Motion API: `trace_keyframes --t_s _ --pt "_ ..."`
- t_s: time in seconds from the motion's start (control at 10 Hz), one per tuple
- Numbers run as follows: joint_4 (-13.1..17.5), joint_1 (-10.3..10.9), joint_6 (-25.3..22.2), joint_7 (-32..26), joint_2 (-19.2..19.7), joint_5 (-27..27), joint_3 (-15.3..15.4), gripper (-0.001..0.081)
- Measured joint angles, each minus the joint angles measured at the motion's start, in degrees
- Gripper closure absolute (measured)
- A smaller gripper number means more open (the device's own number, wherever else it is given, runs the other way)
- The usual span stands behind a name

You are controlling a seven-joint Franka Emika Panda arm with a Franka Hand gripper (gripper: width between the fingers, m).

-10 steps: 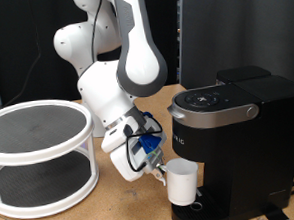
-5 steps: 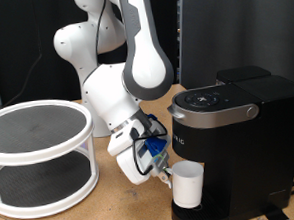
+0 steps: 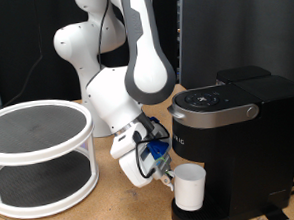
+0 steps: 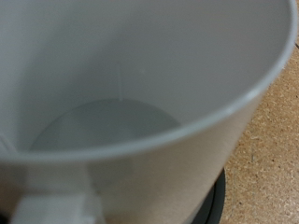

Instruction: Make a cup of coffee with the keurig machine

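The white cup (image 3: 189, 188) stands on the drip tray of the black keurig machine (image 3: 229, 135), under its spout, at the exterior view's right. My gripper (image 3: 163, 173) is at the cup's left side, at its handle, low over the table. In the wrist view the cup (image 4: 140, 103) fills the frame; its inside looks empty and its handle shows at the edge. The fingers are not clearly visible. The machine's lid is down.
A white two-tier round rack (image 3: 37, 152) with dark mesh shelves stands at the exterior view's left. The wooden table (image 3: 103, 215) shows between the rack and the machine. A dark panel stands behind the machine.
The gripper and the cup have moved to the exterior view's right and slightly down, bringing the cup further onto the drip tray under the spout.
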Motion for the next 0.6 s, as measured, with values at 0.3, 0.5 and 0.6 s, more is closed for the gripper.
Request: trace_keyframes --t_s 0.3,0.5,0.6 --pt "0.1 0.0 0.0 0.0 0.0 0.3 0.4 0.0741" --pt "0.1 0.0 -0.1 0.0 0.0 0.3 0.4 0.0682" --pt "0.1 0.0 -0.1 0.0 0.0 0.3 0.4 0.0484"
